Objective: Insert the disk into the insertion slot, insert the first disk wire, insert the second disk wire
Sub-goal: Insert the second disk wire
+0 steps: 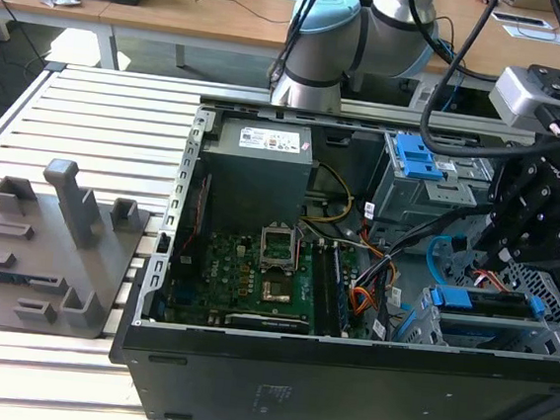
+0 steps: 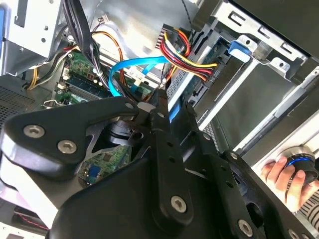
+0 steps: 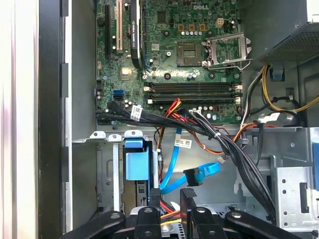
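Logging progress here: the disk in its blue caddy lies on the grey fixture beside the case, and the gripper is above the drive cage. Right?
Not quite. The disk is not on the grey fixture; the exterior view shows it seated in the insertion slot inside the case. The gripper is above that cage, as you said.

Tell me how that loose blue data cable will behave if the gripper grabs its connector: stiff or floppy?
Probably floppy: the blue cable lies in a loose curve, so it likely bends and springs back. Its black connector looks rigid, a firmer hold. Neighbouring wires may snag it.
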Action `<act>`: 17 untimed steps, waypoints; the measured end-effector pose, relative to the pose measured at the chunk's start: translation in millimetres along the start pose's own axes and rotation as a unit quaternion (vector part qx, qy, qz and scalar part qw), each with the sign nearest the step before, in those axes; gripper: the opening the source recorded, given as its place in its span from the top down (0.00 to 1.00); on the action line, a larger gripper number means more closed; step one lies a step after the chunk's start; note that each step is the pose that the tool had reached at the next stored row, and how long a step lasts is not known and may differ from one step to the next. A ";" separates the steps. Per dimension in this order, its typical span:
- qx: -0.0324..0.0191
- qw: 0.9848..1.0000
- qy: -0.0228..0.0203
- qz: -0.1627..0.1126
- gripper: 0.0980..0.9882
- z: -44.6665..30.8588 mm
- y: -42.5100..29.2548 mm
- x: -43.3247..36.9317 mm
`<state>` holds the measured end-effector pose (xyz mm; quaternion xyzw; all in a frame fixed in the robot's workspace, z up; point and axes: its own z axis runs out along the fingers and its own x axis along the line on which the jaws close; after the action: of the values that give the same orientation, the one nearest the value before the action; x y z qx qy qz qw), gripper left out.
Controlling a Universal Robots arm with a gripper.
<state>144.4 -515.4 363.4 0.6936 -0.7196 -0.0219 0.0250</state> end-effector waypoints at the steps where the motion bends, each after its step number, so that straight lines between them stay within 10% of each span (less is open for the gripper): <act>1: 0.000 1.000 0.000 -0.001 0.77 0.2 0.1 -2.1; 10: 0.000 0.999 0.003 -0.039 0.77 1.3 1.2 -25.5; 17: 0.000 0.999 0.010 -0.049 0.77 2.4 16.2 -26.1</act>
<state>129.1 -488.8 362.0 0.7284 -0.6843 -0.0158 0.0309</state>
